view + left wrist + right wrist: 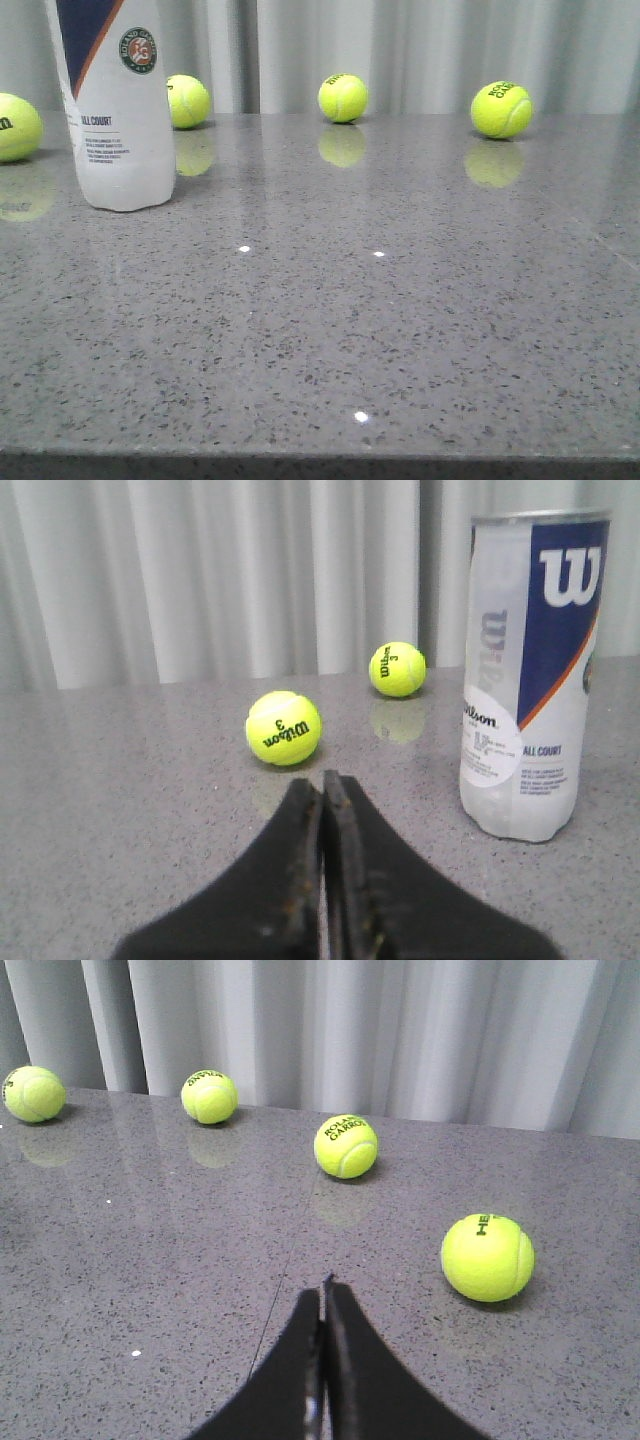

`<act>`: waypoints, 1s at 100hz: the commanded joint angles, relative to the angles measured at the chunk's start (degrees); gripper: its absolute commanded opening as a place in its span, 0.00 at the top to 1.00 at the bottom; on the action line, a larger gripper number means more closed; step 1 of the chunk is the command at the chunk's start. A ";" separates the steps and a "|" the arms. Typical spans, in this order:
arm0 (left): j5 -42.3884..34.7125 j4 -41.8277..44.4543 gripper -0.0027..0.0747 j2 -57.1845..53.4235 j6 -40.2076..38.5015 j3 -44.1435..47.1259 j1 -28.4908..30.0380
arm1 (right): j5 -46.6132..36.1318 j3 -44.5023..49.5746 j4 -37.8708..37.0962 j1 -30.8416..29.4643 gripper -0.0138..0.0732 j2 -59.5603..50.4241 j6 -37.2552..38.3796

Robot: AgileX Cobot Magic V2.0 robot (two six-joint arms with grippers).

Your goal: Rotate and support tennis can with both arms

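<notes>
Left wrist view shows the left arm's fingers (323,810) pressed together, holding nothing, low over the grey speckled tabletop (120,810). The tennis can (530,670) stands upright ahead of them and off to one side, near but not touching, its long axis vertical and its metal rim at the top. Two Wilson tennis balls lie beyond the fingertips, one (284,727) just ahead and one (397,669) farther back beside the can. The right arm's fingers (325,1330) are likewise shut tight and empty; ahead of them I see only tennis balls, a Head ball (487,1257) nearest and a Roland Garros ball (346,1146) behind it, with no can in sight. From the front, the can sits far to the left of the tabletop, so the left arm looks the nearer one, and I'd judge it must reach first. Neither arm appears in the front view, and the can's top is cut off there.
</notes>
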 commanded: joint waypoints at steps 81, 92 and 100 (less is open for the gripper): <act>-9.21 5.40 0.99 -7.43 -6.00 10.85 0.51 | -4.40 -1.62 -0.29 -0.34 0.92 0.05 0.06; -9.21 5.40 0.99 -7.43 -6.00 10.85 0.51 | -4.40 -1.62 -0.29 -0.34 0.92 0.05 0.06; -9.21 5.40 0.99 -7.43 -6.00 10.85 0.51 | -4.40 -1.62 -0.29 -0.34 0.92 0.05 0.06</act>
